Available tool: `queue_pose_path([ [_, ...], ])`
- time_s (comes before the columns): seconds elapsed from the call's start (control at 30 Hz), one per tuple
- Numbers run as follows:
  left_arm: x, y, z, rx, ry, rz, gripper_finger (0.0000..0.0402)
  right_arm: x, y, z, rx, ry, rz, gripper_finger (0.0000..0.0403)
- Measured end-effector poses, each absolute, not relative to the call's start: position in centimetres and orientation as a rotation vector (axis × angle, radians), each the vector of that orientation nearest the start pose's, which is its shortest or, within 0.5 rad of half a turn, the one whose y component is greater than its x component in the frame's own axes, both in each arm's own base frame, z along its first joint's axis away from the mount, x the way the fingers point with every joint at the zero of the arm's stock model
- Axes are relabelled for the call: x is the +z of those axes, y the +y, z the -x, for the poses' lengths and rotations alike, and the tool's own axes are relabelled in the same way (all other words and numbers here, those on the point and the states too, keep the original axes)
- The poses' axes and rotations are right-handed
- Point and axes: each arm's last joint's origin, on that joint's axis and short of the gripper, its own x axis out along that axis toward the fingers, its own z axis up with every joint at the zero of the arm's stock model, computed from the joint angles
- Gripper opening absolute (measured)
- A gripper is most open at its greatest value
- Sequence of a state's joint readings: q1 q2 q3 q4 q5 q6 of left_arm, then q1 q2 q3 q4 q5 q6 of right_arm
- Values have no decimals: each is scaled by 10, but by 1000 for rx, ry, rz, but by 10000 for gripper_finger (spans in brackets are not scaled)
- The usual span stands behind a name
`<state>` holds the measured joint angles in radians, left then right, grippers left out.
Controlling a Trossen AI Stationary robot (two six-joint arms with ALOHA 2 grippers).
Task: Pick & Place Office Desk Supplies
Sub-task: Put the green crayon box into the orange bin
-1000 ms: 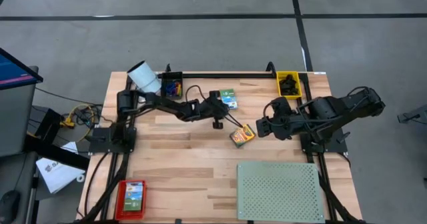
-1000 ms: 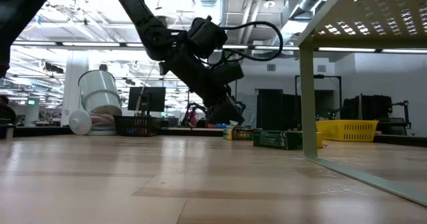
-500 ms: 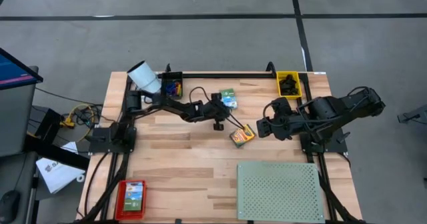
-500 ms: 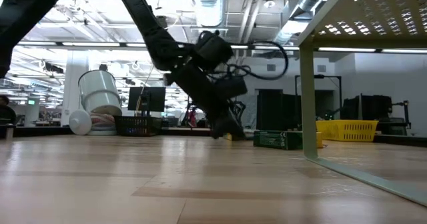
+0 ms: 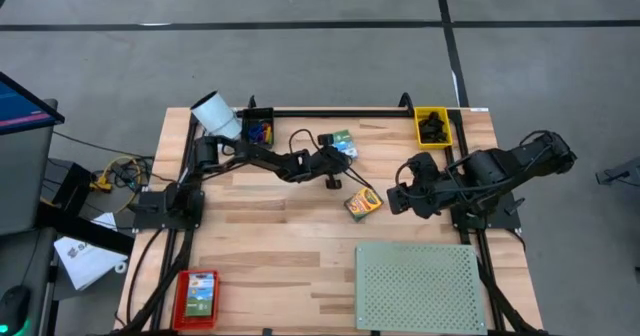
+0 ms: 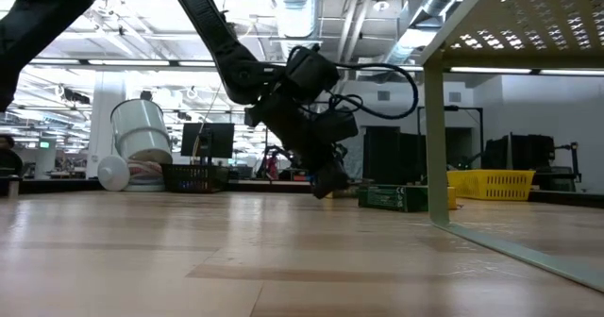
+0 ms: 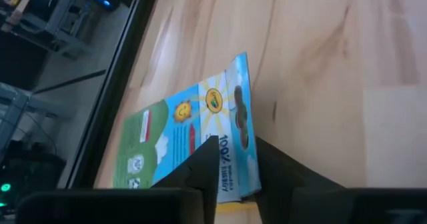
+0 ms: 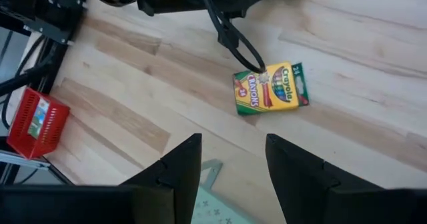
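From above, a table of pale wood boards is seen on a grey floor marked with dark lines. A flat green box lies near the far edge, and the left gripper is reaching onto its corner. A moment ago this gripper was a little higher and nearer its own base; now it is moved out over the box. The yellow crayon box lies in the middle, and the right gripper is held just beside it with its fingers parted and nothing in them. A yellow bin of black clips, a white cylinder, a red basket and a board full of small holes are also seen.

From table height, the smooth wood is seen running to a big bright room with pipes and lamps. The left gripper is lowered almost to the table.

From the left wrist, the green box is shown with a sun drawing on it. One edge is caught between the two dark fingers, which are closed narrowly on it.

From the right wrist, the crayon box lies flat beyond the parted fingers.
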<state>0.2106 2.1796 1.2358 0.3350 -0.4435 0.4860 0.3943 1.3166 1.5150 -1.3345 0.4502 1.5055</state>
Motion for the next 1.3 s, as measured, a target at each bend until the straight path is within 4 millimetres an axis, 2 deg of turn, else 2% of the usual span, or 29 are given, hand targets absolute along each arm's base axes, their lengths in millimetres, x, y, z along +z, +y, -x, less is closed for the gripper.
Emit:
queue_pose_path([
  [0.2,103,106,-427,482,756,-504,11,381,72,-209,-770,738,-901,163],
  [0.33,103,106,-427,505,744,-443,2,381,72,-209,-768,742,-893,163],
  [0.4,110,102,-425,498,750,-417,1,381,72,-209,-768,741,-895,163],
  [0.5,134,93,-420,461,742,-362,1,381,72,-209,-769,739,-898,163],
  [0.63,190,79,-408,377,660,-231,1,382,72,-210,-777,718,-884,163],
  [0.8,253,60,-372,291,648,-151,1,382,71,-210,-786,687,-848,163],
  [1.0,317,38,-311,271,636,2,0,383,70,-211,-779,671,-801,163],
  [1.1,342,24,-279,255,615,63,0,384,70,-211,-789,649,-781,163],
  [1.3,367,-5,-223,197,630,219,0,386,68,-216,-761,610,-747,163],
])
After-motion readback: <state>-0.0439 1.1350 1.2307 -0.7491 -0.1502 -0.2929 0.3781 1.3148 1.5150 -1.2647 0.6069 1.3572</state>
